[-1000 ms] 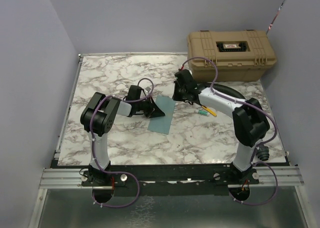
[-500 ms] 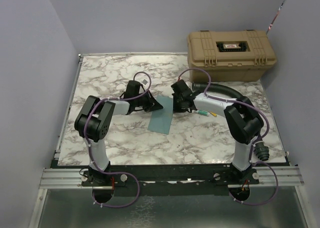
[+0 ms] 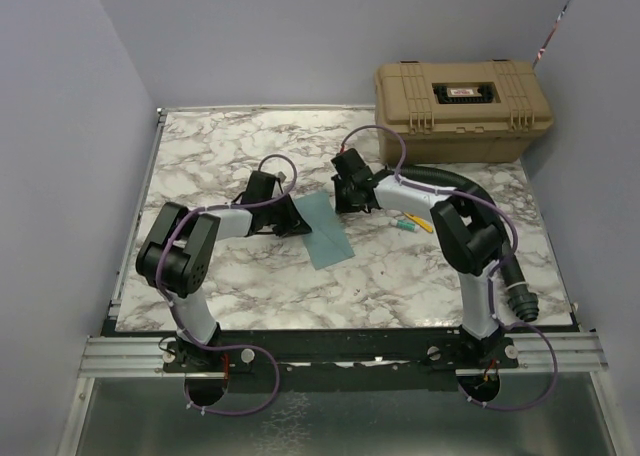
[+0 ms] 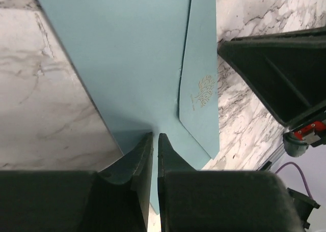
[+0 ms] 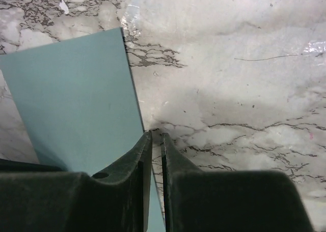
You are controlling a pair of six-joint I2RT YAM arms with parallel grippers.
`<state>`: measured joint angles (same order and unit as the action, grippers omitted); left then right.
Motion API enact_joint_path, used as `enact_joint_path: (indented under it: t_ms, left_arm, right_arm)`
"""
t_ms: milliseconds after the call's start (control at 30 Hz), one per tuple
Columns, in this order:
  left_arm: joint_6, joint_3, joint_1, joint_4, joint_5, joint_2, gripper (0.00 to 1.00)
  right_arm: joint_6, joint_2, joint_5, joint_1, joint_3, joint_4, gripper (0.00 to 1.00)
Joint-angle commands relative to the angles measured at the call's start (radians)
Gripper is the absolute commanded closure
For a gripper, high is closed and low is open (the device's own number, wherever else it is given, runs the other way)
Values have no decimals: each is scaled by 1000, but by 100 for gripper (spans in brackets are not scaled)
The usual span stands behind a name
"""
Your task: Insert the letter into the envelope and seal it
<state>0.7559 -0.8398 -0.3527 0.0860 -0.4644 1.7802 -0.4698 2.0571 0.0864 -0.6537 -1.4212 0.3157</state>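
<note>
The table (image 3: pixel 215 161) has a white surface with grey marble veins, and it stands in a booth of plain pale grey walls (image 3: pixel 300 36). In the far right corner lies a tan hard case (image 3: pixel 462 96) with its lid closed, and two small pens (image 3: pixel 414 222) lie near the right arm. The envelope (image 3: pixel 327 234) is in the middle of the table, between the two grippers, with its flap (image 4: pixel 201 89) folded down and a small gold ornament on it. Both arms reach forward and bend inward toward it, low over the marble. The left gripper (image 4: pixel 155 136) meets the envelope at its left edge; its fingers (image 4: pixel 138 163) are almost pressed together and low over the flat teal paper. The right gripper (image 5: pixel 156 133) is at the far right edge, and a strip of teal shows between its two nearly closed fingers.
</note>
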Motion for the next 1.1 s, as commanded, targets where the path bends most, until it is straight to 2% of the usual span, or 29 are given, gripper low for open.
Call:
enact_joint_path:
  t_ms: [0, 100, 233, 500, 833, 1067]
  left_arm:
    - [-53, 26, 11, -78, 3, -27, 90]
    - [-48, -34, 16, -73, -11, -51, 90]
    - [-6, -122, 18, -18, -43, -44, 90]
    - [53, -231, 17, 47, -62, 94, 90]
    - [44, -287, 19, 71, -113, 275, 98]
    - [41, -248, 23, 50, -83, 278, 100]
  right_arm:
    - [55, -30, -26, -8, 13, -1, 83]
    - [83, -115, -50, -8, 49, -20, 82]
    - [173, -183, -165, -14, 133, -116, 81]
    - [252, -155, -220, -44, 160, -162, 81]
    - [296, -71, -58, -127, 123, -200, 81]
    - [294, -27, -8, -133, 97, -176, 87]
